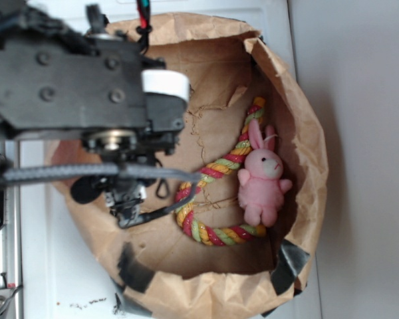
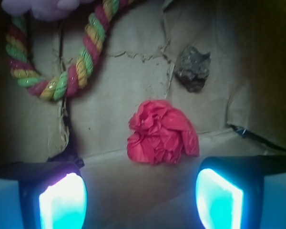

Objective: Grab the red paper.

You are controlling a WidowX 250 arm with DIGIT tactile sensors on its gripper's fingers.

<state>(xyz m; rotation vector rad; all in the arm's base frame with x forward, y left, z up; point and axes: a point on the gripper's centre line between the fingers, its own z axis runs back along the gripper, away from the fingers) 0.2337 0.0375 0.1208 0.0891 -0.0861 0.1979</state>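
Observation:
The red paper (image 2: pixel 161 133) is a wrinkled bright red wad lying on the brown paper floor of the bag, in the middle of the wrist view. My gripper (image 2: pixel 140 195) is open, its two glowing pads (image 2: pixel 63 202) at the bottom of that view, wide apart with nothing between them. The wad lies just beyond the gap between the pads, a little toward the right one, not touching either. In the exterior view the arm (image 1: pixel 86 86) covers the left of the bag and hides the red paper.
A red, yellow and green twisted rope (image 2: pixel 81 67) curves across the upper left, also seen as the rope (image 1: pixel 216 193) beside a pink bunny (image 1: pixel 263 183). A small brown rough lump (image 2: pixel 193 67) lies beyond the wad. The brown paper bag's walls (image 1: pixel 306 146) ring everything.

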